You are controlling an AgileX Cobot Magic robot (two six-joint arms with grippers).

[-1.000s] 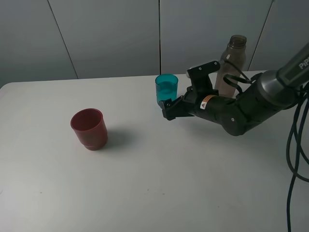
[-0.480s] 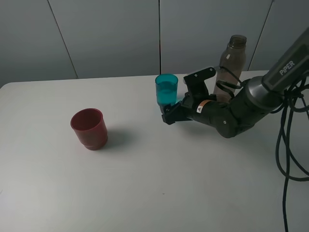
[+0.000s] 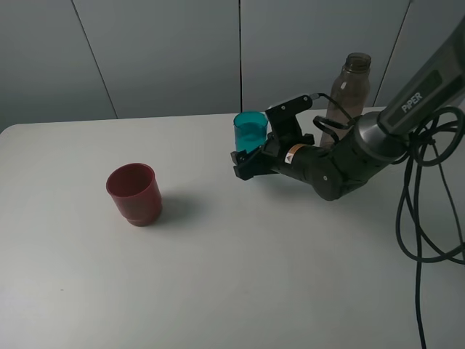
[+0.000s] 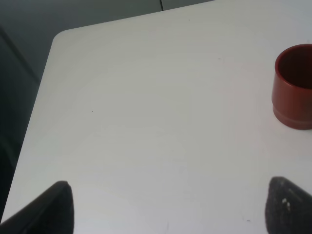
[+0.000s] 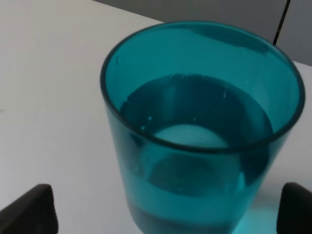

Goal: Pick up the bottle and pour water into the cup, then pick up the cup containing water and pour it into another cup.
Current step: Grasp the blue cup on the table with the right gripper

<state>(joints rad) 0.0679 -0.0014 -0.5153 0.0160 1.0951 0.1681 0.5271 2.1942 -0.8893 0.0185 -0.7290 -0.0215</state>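
Note:
The teal-blue cup (image 3: 251, 130) stands at the table's back middle, holding water. In the right wrist view the cup (image 5: 200, 126) fills the frame. My right gripper (image 3: 256, 143) is open with one finger on each side of the cup; touch is not clear. It also shows in the right wrist view (image 5: 163, 214). The grey-brown bottle (image 3: 348, 94) stands upright without a cap, behind the right arm. The dark red cup (image 3: 134, 193) stands at the left, also in the left wrist view (image 4: 294, 87). My left gripper (image 4: 170, 214) is open and empty above the table, away from the red cup.
The white table (image 3: 218, 276) has its left edge in the left wrist view (image 4: 41, 97). Black cables (image 3: 418, 218) hang at the right side. A grey wall panel runs behind the table.
My right gripper has moved left towards the teal cup, so its fingers now stand on either side of it. The cups and bottle have not moved.

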